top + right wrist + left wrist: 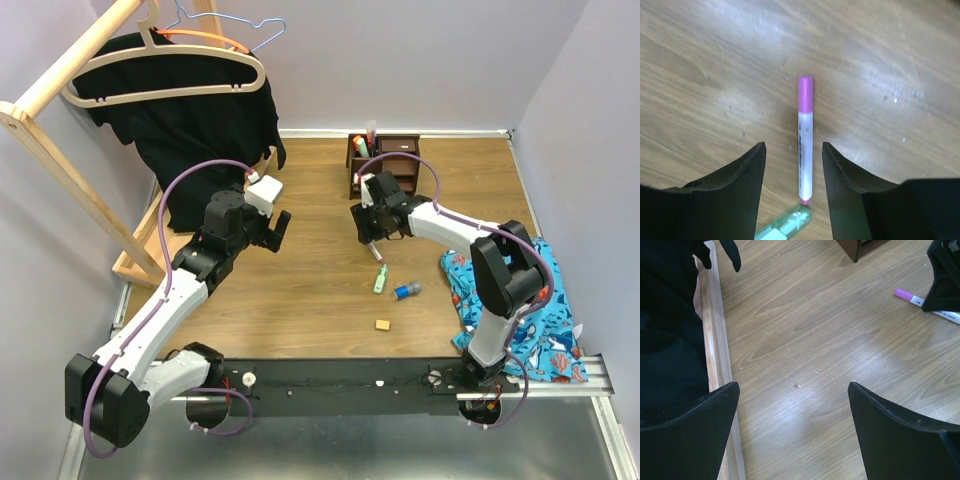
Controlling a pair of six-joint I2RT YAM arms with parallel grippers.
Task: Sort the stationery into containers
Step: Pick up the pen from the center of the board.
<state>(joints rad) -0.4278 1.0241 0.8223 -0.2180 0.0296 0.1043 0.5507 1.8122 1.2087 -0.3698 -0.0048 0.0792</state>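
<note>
A pink-capped white pen (pixel 805 137) lies on the wooden table between the fingers of my right gripper (pixel 793 150), which is open and straddles it without touching. In the top view the right gripper (pixel 368 234) stands just in front of the dark brown organizer (pixel 383 160), which holds several items upright. A green bottle (pixel 381 280) lies just beyond the pen's tip and also shows in the right wrist view (pixel 785 226). A blue-capped tube (pixel 406 290) and an orange eraser (pixel 382 324) lie nearer the front. My left gripper (pixel 276 230) is open and empty above bare table (pixel 793 390).
A light wooden rack base (pixel 140 262) and a hanging black garment (pixel 190 130) stand at the left; the base rail (pixel 715 340) runs beside my left fingers. A blue fish-print cloth (pixel 520 305) lies at the right front. The pink pen (pixel 912 297) shows in the left wrist view too.
</note>
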